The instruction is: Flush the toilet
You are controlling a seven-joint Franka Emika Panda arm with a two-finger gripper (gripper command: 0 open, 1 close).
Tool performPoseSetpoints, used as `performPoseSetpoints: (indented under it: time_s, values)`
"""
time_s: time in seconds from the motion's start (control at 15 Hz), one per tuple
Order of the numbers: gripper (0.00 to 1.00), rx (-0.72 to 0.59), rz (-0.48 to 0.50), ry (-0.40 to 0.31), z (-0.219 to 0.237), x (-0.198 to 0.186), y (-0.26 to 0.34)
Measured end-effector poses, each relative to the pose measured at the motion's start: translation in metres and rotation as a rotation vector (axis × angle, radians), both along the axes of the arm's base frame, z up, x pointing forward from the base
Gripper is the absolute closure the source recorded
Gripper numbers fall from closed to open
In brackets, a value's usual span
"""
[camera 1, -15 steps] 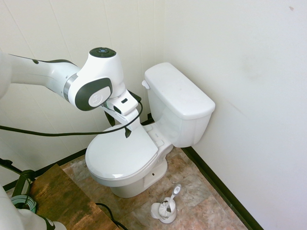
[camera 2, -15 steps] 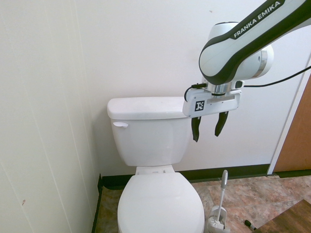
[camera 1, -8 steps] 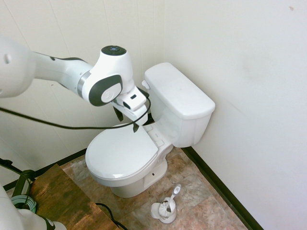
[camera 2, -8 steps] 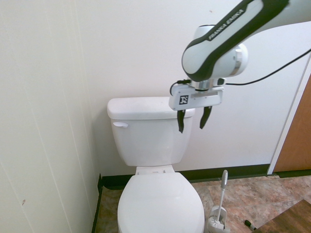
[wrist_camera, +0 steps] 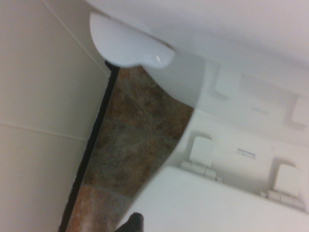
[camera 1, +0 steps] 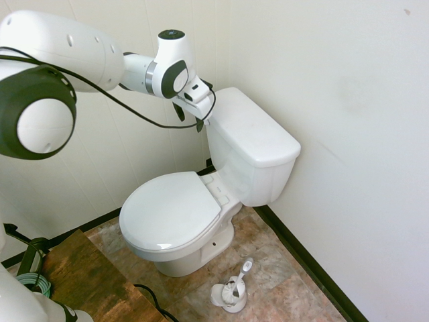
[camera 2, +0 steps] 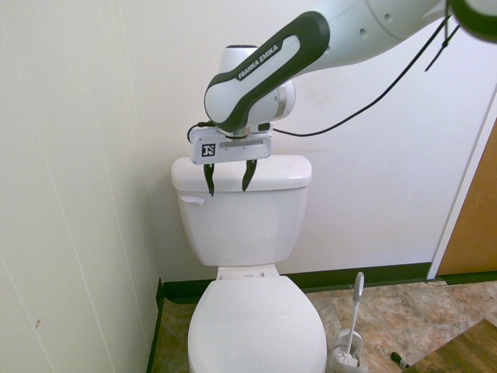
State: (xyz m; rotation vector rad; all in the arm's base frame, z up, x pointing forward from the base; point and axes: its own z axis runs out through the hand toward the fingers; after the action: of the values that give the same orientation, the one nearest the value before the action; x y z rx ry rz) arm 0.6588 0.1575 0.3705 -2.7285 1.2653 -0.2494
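Toilet [camera 1: 201, 215] flush lever [camera 2: 191, 200] is now close: the end effector [camera 2: 227, 178], jaws open and empty, swung across above it, press pending.

The arm [camera 2: 326, 35] is glossy white with dark grey-black joint bands — one reads "FRANKA EMIKA" in white letters. A thin black cable [camera 1: 127, 104] loops along it. The white wrist block carries a square black-and-white tag [camera 2: 208, 151]; two dark fingers [camera 2: 248, 174] hang below.
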Motion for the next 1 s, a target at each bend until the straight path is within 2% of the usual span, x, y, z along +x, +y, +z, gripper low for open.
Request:
performPoseSetpoints:
  time_s: [0.07, 0.47, 1.0]
  values:
    - [1.0, 0.003, -0.001, -0.003, -0.002, 0.013, 0.007]
    - [1.0, 0.036, -0.001, 0.007, -0.02, 0.056, 0.052]
    - [1.0, 0.065, -0.032, 0.001, -0.028, 0.088, 0.053]
